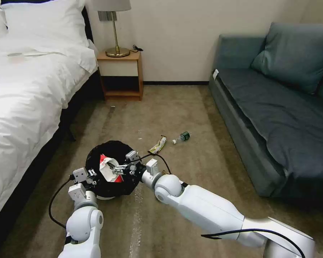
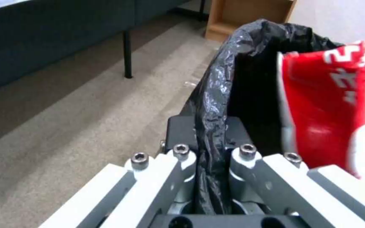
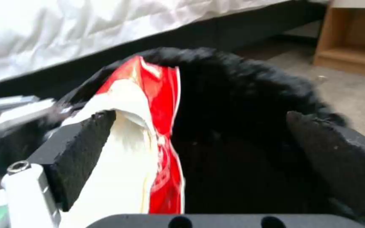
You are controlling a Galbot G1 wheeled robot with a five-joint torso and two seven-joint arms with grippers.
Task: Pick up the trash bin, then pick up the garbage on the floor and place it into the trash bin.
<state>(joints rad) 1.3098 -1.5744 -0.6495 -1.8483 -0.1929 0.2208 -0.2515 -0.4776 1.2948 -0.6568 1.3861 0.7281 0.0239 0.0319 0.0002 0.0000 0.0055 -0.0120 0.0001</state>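
Note:
The trash bin (image 1: 115, 145), white with a black liner, stands on the carpet between my two arms. My left gripper (image 1: 91, 175) is shut on its near rim; the left wrist view shows the liner (image 2: 258, 63) pinched in the left gripper (image 2: 210, 129). My right gripper (image 1: 116, 167) hovers over the bin's mouth, open. A red snack packet (image 1: 104, 165) stands in the bin (image 3: 241, 82), leaning on one pad (image 3: 85, 148) of the right gripper (image 3: 201, 118). On the floor beyond lie a yellow-black wrapper (image 1: 158, 144) and a small clear bottle (image 1: 182, 137).
The bed (image 1: 25, 89) runs along the left, close to the bin. A wooden nightstand (image 1: 120, 73) with a lamp stands at the back wall. A grey sofa (image 1: 276, 118) lines the right. Open carpet lies between, with a pale strip (image 1: 136, 218) near my arms.

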